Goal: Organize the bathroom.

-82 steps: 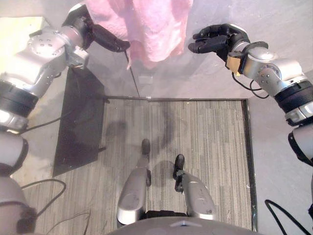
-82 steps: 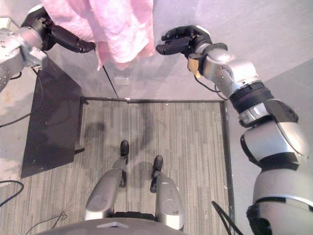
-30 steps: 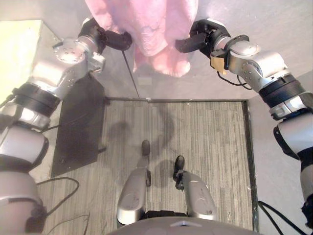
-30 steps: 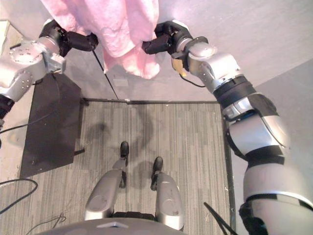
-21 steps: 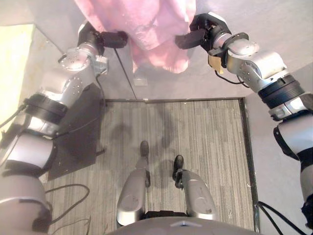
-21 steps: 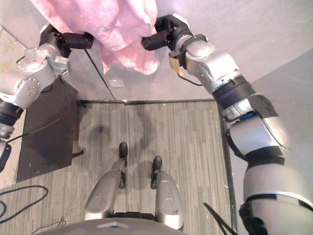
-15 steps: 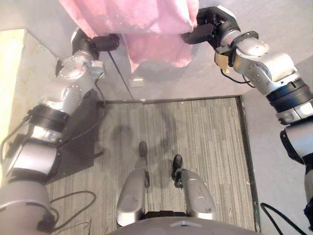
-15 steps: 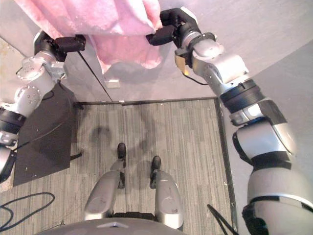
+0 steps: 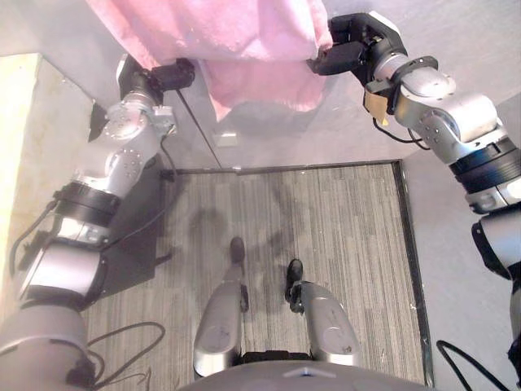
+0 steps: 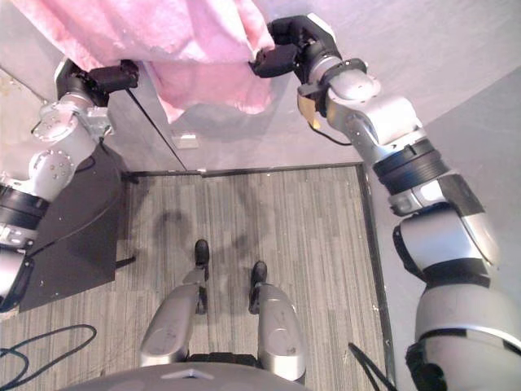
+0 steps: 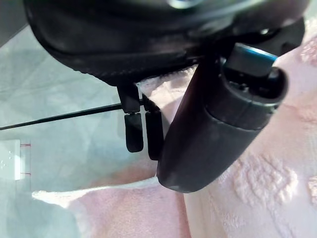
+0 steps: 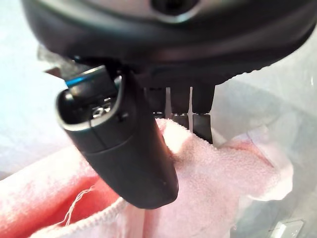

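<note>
Up in front of me, against the pale grey wall [image 9: 456, 32], hangs the fluffy pink terry towel [image 9: 244, 41], stretched wide between my two raised arms. My left hand [image 9: 167, 75] is lifted high with the elbow bent and the forearm pointing up and inward; it grips the towel's left edge, thumb pressed against the cloth and fingers [image 11: 136, 131] curled behind it — pinched tight on the fabric. My right hand [image 10: 285, 50] reaches up and across from the right side, wrist turned so the knuckles face the wall, and it pinches the towel's right edge in the same way: the thumb [image 12: 129, 153] lies over the pink pile while the fingers [image 12: 200, 121] fold down on the far side of the hem. A loose white thread [image 12: 74, 210] trails from the towel's stitched border near that thumb. Between my hands the upper fold runs nearly level, and a second layer of towel sags below it toward the left. Below lies grey striped carpet flooring [image 9: 342, 236], and the dark side of a table or cabinet stands along its left side — beside a thin black vertical seam [image 9: 199, 122] in the wall.
</note>
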`<state>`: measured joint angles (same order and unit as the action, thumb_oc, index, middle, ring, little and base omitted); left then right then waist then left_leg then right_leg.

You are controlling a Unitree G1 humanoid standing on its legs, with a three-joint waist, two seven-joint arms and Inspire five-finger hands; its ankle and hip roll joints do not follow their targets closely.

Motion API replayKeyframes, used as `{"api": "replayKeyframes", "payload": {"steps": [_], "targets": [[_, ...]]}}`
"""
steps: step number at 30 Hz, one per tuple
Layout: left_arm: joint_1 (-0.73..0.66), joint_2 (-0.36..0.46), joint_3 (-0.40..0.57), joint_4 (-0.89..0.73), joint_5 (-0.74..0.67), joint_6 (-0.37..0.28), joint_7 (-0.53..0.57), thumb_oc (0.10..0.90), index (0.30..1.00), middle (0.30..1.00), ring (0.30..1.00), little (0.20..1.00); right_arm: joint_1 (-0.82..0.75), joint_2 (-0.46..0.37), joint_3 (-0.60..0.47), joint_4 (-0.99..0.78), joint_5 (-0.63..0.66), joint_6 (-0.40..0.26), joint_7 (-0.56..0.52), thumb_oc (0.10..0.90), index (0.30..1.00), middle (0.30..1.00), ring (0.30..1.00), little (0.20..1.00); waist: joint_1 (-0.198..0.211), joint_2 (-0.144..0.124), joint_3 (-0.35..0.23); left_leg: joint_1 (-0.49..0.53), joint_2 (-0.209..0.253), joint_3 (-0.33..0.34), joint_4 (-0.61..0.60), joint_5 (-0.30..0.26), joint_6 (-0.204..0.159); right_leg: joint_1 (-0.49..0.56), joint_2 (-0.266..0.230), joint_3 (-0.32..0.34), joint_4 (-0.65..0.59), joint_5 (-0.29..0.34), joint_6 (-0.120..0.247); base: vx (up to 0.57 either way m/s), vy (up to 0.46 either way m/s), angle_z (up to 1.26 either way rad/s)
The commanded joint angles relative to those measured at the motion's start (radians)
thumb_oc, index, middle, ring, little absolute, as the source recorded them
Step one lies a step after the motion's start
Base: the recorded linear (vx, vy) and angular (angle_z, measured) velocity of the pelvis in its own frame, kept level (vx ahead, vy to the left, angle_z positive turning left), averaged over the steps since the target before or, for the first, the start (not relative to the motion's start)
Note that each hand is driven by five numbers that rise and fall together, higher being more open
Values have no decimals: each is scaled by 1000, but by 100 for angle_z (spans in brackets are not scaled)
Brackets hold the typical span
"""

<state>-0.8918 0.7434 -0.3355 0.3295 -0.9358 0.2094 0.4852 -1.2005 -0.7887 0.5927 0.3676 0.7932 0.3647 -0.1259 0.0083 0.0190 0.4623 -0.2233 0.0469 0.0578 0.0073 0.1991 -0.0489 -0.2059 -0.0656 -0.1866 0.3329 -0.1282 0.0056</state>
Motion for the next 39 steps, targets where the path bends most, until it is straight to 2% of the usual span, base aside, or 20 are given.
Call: {"api": "replayKeyframes", "payload": {"steps": [1,3,5,10,14,20,21,24,25,27,29,30,31,34,39], "targets": [[16,135,317,112,112,-170,210,400,300,300,300,300,-37,-132,-162,3,-36,-111,-100,400,300,300,300,300,35,-57,-62,53,-32,13,169,-213,21,49,-43,2,-149,96,43,0,0,0],[20,136,319,108,129,-159,209,400,300,300,300,300,-34,-133,-165,0,-35,-111,-100,400,300,300,300,300,36,-57,-61,52,-31,13,173,-215,21,49,-44,1,-147,96,43,0,0,0],[38,145,327,99,174,-123,234,400,300,300,300,300,-24,-139,-176,-11,-38,-106,-99,400,300,300,300,300,39,-55,-59,51,-33,10,176,-216,22,52,-46,0,-145,95,43,0,0,0],[73,131,353,127,106,-127,241,400,300,300,300,300,-26,-132,-180,-16,-44,-105,-107,400,300,300,300,300,42,-52,-56,53,-33,7,176,-216,23,50,-47,1,-141,93,44,0,0,0],[134,83,383,133,83,-149,237,400,300,300,300,300,-26,-130,-180,-32,-33,-97,-121,400,300,300,300,300,44,-56,-55,47,-36,1,177,-216,26,40,-44,4,-131,90,44,-1,-8,2],[157,64,392,122,84,-150,233,400,300,300,300,300,-19,-132,-185,-33,-31,-102,-119,400,300,300,300,300,44,-58,-53,45,-36,0,178,-215,27,36,-42,4,-128,90,43,-3,-12,4],[194,42,403,90,117,-135,210,400,300,300,300,300,-11,-126,-196,-41,-33,-100,-123,400,300,300,300,300,48,-60,-47,46,-36,-4,175,-213,28,35,-39,5,-124,90,43,3,-31,-2],[190,43,393,78,148,-120,198,400,300,300,300,300,-12,-123,-198,-46,-27,-99,-132,400,300,300,300,300,48,-61,-44,42,-36,-3,178,-212,28,31,-39,5,-121,91,42,1,-12,-1],[194,48,391,70,161,-111,173,475,413,413,413,413,-7,-123,-202,-47,-28,-101,-128,400,300,300,300,300,47,-59,-42,40,-36,-4,180,-212,28,29,-39,7,-119,91,43,0,0,0],[190,58,377,68,176,-99,96,800,900,900,900,900,-9,-118,-203,-46,-30,-98,-123,400,300,300,300,300,47,-56,-41,41,-35,-4,178,-211,28,30,-38,8,-119,92,43,0,0,0],[184,66,357,54,199,-74,12,800,900,900,900,900,-9,-118,-201,-49,-26,-100,-116,450,375,375,375,375,46,-50,-37,41,-36,-3,178,-210,29,27,-38,10,-116,92,44,0,0,0],[182,74,337,41,206,-47,-79,800,900,900,900,900,-9,-116,-204,-49,-22,-94,-99,549,524,524,524,524,44,-46,-36,40,-36,-4,177,-209,29,25,-38,12,-114,92,45,0,0,0],[180,79,325,37,249,-22,-132,800,900,900,900,900,-9,-115,-204,-49,-21,-95,-89,800,900,900,900,900,43,-44,-35,40,-36,-3,176,-209,29,25,-37,14,-114,93,45,0,0,0],[177,133,251,-39,358,19,-312,800,900,900,900,900,-11,-137,-196,-55,21,-101,-11,800,900,900,900,900,42,-34,-29,35,-36,-2,179,-206,30,19,-38,20,-112,97,46,-22,9,1],[100,224,163,-36,419,31,-413,800,900,900,900,900,2,-123,-185,7,31,-172,78,800,900,900,900,900,37,-15,-31,44,-38,-8,170,-200,29,27,-36,26,-116,99,47,0,0,0]]}}
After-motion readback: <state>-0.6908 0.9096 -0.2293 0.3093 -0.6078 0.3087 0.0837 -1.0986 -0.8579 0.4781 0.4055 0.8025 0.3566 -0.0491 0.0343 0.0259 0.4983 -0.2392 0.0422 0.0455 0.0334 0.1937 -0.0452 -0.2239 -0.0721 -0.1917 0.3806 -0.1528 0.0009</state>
